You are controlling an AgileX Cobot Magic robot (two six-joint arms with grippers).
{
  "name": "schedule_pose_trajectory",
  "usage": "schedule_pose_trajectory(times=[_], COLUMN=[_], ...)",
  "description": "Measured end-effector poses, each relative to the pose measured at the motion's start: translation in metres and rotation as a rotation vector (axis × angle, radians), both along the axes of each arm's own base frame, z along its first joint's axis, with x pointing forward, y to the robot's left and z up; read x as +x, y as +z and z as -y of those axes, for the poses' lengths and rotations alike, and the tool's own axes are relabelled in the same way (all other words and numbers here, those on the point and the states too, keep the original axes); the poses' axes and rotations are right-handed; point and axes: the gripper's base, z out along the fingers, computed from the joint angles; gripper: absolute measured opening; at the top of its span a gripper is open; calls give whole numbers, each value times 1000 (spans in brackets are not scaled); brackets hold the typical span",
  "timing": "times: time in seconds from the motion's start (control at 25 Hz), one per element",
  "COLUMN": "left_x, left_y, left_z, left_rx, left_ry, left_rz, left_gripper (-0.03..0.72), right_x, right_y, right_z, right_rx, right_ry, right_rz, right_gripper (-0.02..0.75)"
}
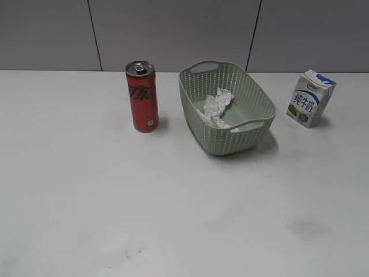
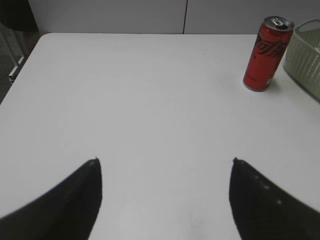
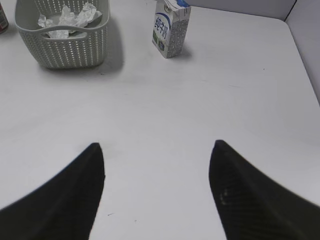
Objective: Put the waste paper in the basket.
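The pale green basket (image 1: 245,98) stands at the back middle of the white table. Crumpled white waste paper (image 1: 215,108) lies inside it; I cannot tell the two wads apart. The right wrist view shows the basket (image 3: 75,50) at top left with the paper (image 3: 70,17) in it. The left wrist view shows only the basket's edge (image 2: 306,56) at the right. My left gripper (image 2: 165,161) is open and empty over bare table. My right gripper (image 3: 156,145) is open and empty, well in front of the basket. Neither arm shows in the exterior view.
A red can (image 1: 142,96) stands upright left of the basket; it also shows in the left wrist view (image 2: 265,54). A blue-and-white milk carton (image 1: 311,98) stands to the basket's right, also in the right wrist view (image 3: 170,27). Grey wall panels run behind the table.
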Motion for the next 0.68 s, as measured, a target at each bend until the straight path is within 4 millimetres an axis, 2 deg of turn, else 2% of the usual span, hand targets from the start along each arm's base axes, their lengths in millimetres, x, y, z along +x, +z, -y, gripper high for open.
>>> schedule_pose_trajectory(times=[0.68], left_x=[0], left_y=[0], left_z=[0], left_rx=[-1], left_ry=[-1], left_rz=[0], left_gripper=[587], right_x=[0], right_y=[0], right_z=[0], right_rx=[-1], right_ry=[1], right_rz=[0], right_gripper=[499])
